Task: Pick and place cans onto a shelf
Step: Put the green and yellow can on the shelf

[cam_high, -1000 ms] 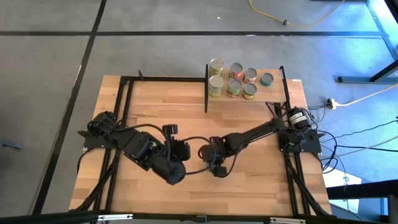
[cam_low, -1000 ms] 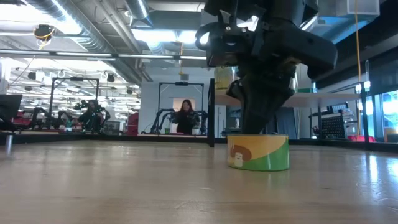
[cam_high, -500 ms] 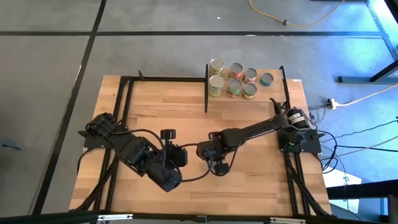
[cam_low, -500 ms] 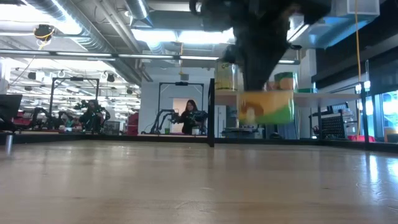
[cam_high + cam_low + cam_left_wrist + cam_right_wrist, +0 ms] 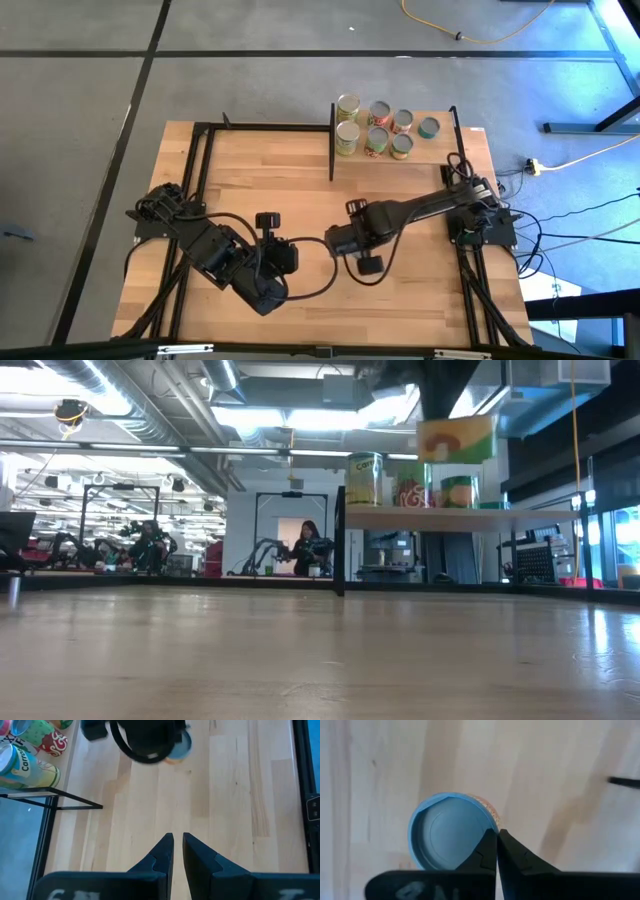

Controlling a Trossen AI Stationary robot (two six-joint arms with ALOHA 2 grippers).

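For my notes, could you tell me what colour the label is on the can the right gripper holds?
Yellow and green, on the can; the low view shows it best.

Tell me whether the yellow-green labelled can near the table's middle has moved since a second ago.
Yes. The yellow-green labelled can has gone up off the wooden tabletop, now hanging above the level of the light-wood shelf board.

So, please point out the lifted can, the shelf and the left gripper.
lifted can (image 5: 457, 438): low view, on its yellow-green label.
shelf (image 5: 450, 515): low view, on the board's front edge.
left gripper (image 5: 177, 851): left wrist view, midway between the fingertips.
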